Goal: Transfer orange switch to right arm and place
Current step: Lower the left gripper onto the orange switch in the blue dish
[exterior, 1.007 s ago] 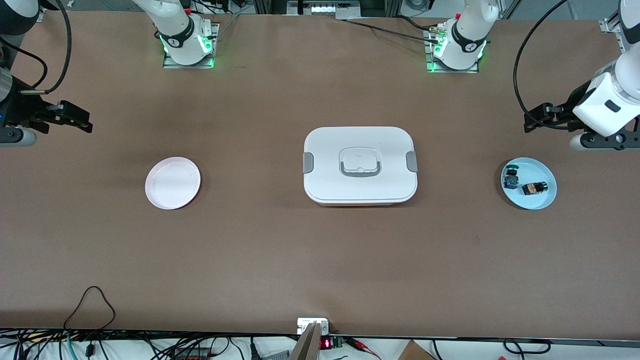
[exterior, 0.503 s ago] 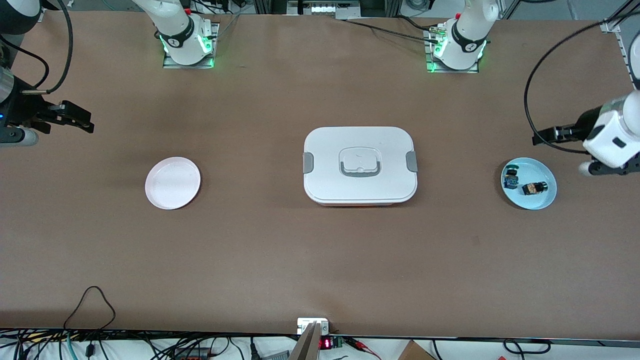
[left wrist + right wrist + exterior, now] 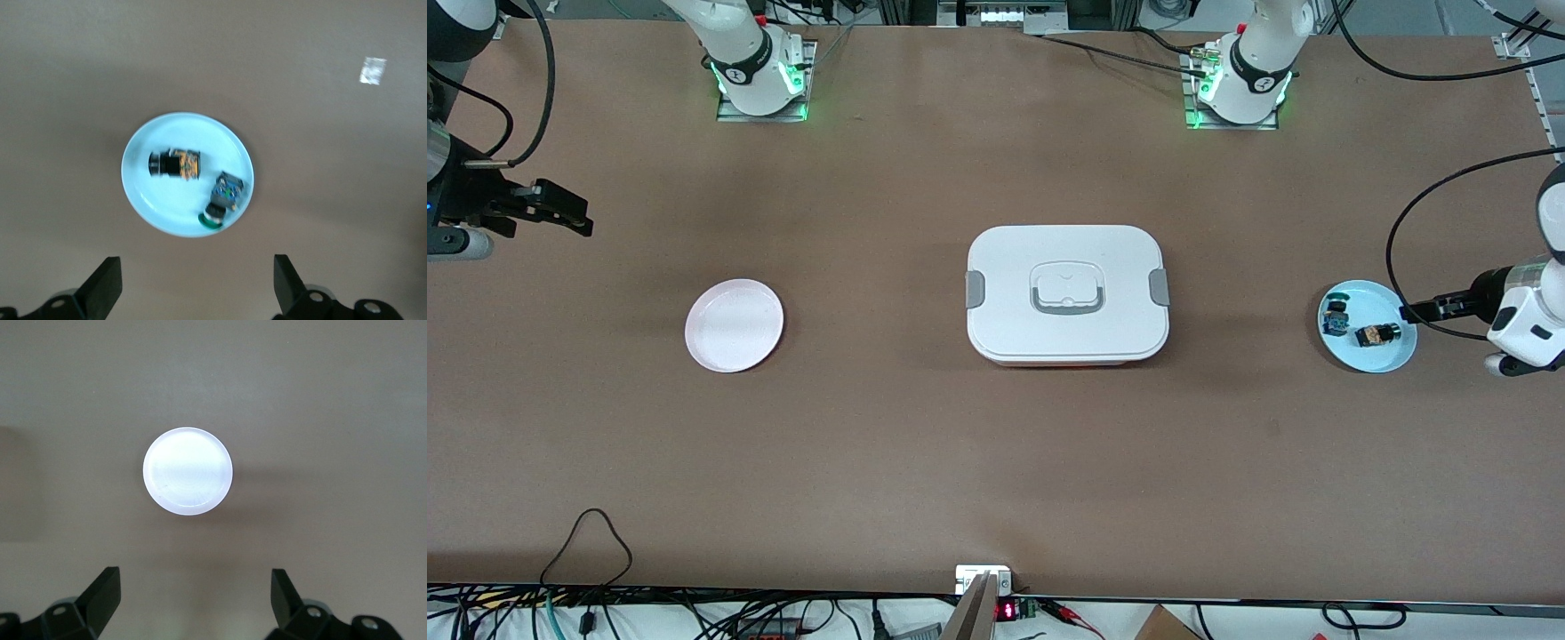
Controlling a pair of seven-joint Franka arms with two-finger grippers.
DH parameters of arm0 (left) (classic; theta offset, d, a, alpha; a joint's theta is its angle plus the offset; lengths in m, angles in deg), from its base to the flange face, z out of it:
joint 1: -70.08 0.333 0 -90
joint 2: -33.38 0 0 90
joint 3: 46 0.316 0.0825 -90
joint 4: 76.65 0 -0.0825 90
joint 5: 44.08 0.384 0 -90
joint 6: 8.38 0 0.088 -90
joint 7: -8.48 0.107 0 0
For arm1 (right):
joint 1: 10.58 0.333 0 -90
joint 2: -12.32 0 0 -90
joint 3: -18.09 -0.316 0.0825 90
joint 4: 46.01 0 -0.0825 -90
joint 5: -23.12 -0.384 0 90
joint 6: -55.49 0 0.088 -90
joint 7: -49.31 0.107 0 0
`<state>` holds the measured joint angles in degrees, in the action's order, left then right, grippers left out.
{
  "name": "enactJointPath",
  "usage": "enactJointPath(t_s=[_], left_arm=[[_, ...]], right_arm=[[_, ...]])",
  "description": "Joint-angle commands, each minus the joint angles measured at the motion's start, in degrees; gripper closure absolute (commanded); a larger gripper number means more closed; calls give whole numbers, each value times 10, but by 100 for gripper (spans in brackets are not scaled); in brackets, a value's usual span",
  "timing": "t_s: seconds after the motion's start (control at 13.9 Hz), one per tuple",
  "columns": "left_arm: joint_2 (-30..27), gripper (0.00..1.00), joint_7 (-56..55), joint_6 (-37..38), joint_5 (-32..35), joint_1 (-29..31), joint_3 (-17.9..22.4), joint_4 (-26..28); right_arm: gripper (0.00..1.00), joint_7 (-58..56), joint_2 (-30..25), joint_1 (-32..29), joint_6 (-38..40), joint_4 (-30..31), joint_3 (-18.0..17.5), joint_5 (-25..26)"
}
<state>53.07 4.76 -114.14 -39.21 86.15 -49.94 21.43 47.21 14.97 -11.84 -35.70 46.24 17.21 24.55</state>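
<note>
We see bare desk [image 3: 889, 444] around the lidded box [image 3: 1067, 293]; a blue switch [image 3: 1335, 316] lies just beside the orange switch [image 3: 1376, 334].

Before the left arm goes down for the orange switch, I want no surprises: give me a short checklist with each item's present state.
1. Orange switch lies on the blue plate: ok.
2. Blue-topped switch apart from it: ok.
3. Left tool open: ok.
4. Left tool centred over the orange switch: not ok, it sits off the plate's rim.
5. Right tool open, waiting at its end of the table: ok.
6. Pink plate free: ok.
</note>
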Motion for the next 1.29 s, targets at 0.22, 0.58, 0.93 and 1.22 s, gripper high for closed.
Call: enactJointPath(t_s=[0.22, 0.58, 0.93, 1.22], left_arm=[[17, 0, 43, -308, 15, 44, -4, 166], [69, 0, 84, -451, 14, 77, -5, 207], [87, 0, 83, -458, 14, 80, -4, 207], [97, 0, 85, -457, 14, 86, -5, 210]], right_arm=[[0, 8, -4, -5, 4, 3, -2, -8], [0, 7, -4, -5, 4, 5, -2, -8], [0, 7, -4, -5, 4, 5, -2, -8], [0, 7, -4, -5, 4, 5, -2, -8]])
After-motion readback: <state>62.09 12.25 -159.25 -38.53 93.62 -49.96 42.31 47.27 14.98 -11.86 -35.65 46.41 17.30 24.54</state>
